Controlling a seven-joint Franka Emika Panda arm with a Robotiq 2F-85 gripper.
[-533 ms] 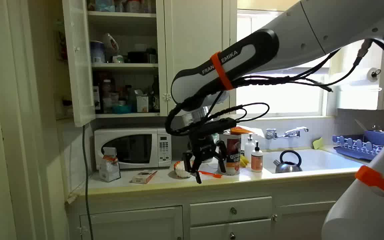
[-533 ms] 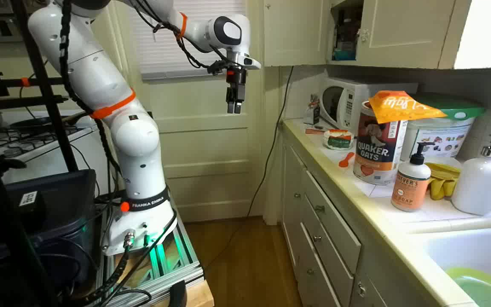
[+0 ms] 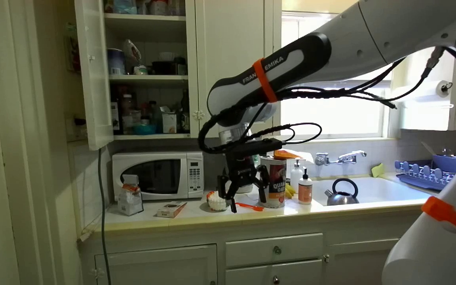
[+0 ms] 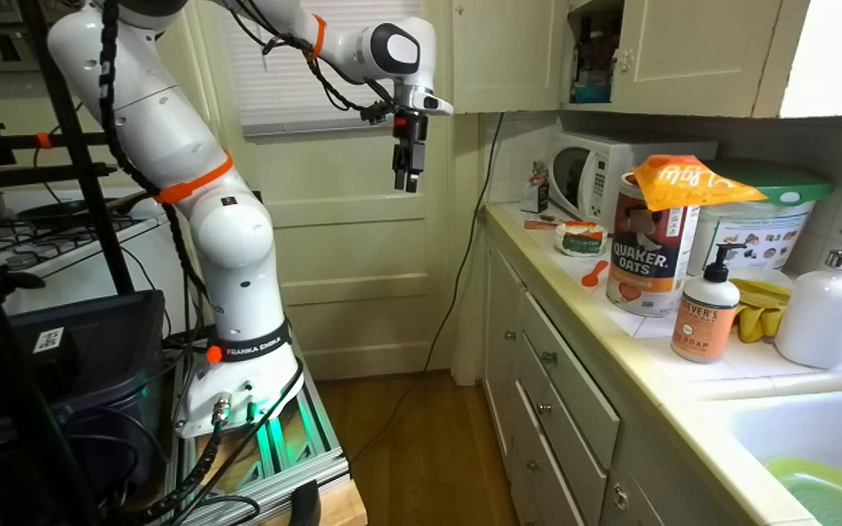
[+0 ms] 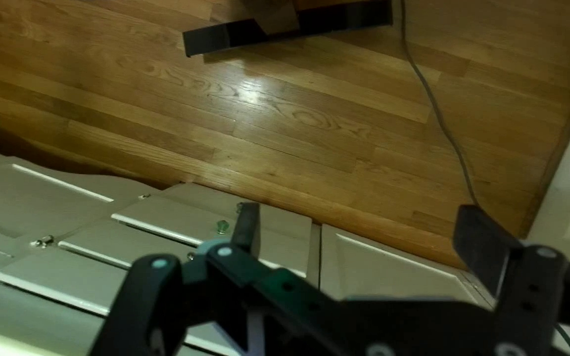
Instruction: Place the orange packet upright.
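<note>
One orange packet [image 4: 693, 184] is lying across the top of the oats canister [image 4: 644, 263], not standing upright, so nothing of the task is looking done: reaching, gripping, lifting and setting the packet on end are all waiting. The gripper [image 5: 361, 228] is hovering well apart from the canister, out over the floor [image 5: 285, 123], its jaws standing wide apart with nothing sitting between them. Crowding is looking like the likely trouble. Just beside the canister a green-lidded tub [image 4: 757, 245] is standing; whether the packet is touching it too is not showing clearly. Near the canister a soap bottle [image 4: 704, 321], yellow gloves [image 4: 757, 303] and a white pump bottle [image 4: 821, 321] are taking up room, and a red spoon [image 4: 591, 279] is lying close to the canister's foot. Overhead, the cupboard [image 4: 699, 58] may be limiting a steep approach to the canister.
</note>
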